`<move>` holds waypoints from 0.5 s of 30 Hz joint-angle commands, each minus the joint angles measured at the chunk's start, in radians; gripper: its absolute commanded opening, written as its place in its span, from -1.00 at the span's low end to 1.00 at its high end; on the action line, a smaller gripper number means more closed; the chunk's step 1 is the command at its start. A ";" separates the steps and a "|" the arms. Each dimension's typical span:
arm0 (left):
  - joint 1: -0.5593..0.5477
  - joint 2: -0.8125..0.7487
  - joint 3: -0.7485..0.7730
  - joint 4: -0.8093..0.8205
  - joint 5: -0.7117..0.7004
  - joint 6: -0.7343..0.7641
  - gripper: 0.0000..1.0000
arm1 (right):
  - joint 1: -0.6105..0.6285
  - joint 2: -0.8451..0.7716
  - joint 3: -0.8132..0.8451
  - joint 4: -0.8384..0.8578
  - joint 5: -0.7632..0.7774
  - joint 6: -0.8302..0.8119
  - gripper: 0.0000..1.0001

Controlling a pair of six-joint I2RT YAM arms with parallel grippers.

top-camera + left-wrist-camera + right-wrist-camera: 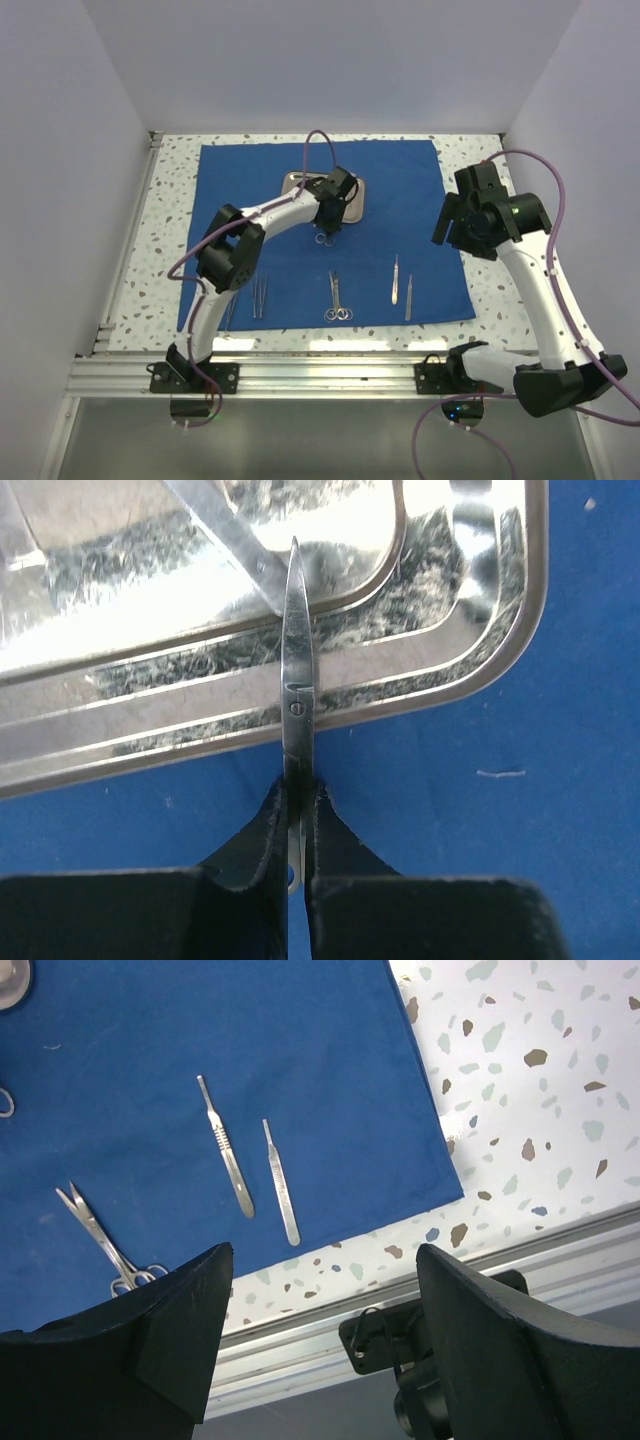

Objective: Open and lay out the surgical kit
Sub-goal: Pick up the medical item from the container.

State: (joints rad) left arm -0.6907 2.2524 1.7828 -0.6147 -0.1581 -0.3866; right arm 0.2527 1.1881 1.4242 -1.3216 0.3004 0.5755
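White walls box in a speckled table (165, 210), and I see the royal-blue cloth (400, 190) spread flat on it. The steel tray (470, 630) sits at the cloth's far middle. My left wrist view shows one slim steel piece (225, 535) inside the tray, which the top view hides. The left gripper (298, 805) is clenched on scissors (296, 660), their tip over the tray's near rim. The right gripper (322, 1260) hangs released, well right of the tray. Nearer me than the tray lie another pair of scissors, tweezers (259, 297) and two scalpel handles (226, 1145).
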 commanded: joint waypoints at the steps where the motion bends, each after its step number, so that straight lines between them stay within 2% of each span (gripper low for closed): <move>1: -0.009 -0.065 -0.062 -0.051 0.014 -0.038 -1.00 | -0.004 -0.024 -0.007 0.022 -0.014 -0.005 0.56; 5: -0.030 -0.146 -0.089 -0.114 -0.014 -0.107 -1.00 | -0.006 -0.033 -0.018 0.038 -0.038 -0.008 0.56; 12: -0.144 -0.292 -0.121 -0.214 -0.049 -0.267 -1.00 | -0.004 -0.058 -0.048 0.050 -0.076 -0.011 0.56; 15: -0.193 -0.342 -0.183 -0.234 -0.037 -0.359 -1.00 | -0.003 -0.062 -0.059 0.050 -0.089 -0.011 0.56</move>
State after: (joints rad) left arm -0.8375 1.9999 1.6447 -0.7860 -0.1886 -0.6136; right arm 0.2520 1.1446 1.3746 -1.2930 0.2420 0.5743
